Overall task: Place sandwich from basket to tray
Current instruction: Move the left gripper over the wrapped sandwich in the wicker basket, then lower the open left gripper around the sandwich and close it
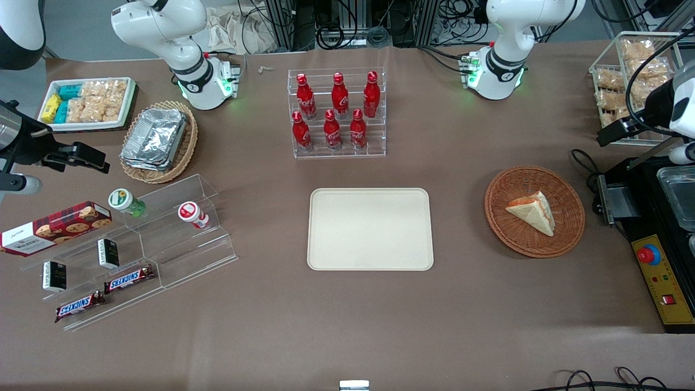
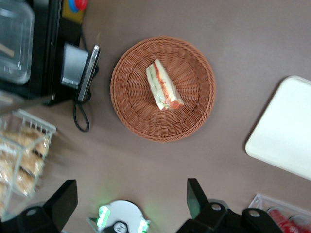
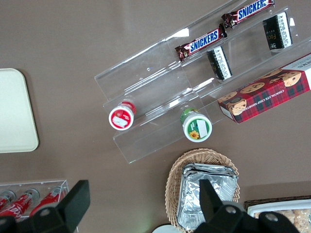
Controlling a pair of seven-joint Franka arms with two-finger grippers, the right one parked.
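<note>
The sandwich (image 1: 532, 211) is a pale triangular wedge in clear wrap, with an orange-red and green filling stripe along one edge. It lies flat in the round reddish-brown basket (image 1: 535, 243), about in the middle. In the front view the basket sits at about 3 o'clock from the cream tray (image 1: 371, 262), well apart from it, with bare brown bench (image 1: 461, 304) between them. The tray's surface is bare within its low rim. A black device (image 1: 624, 201) with a cable stands just beside the basket toward the working arm's end of the bench. The hand (image 2: 131, 199) hangs high above the bench near the basket, its fingers (image 2: 194, 196) spread wide and holding nothing.
</note>
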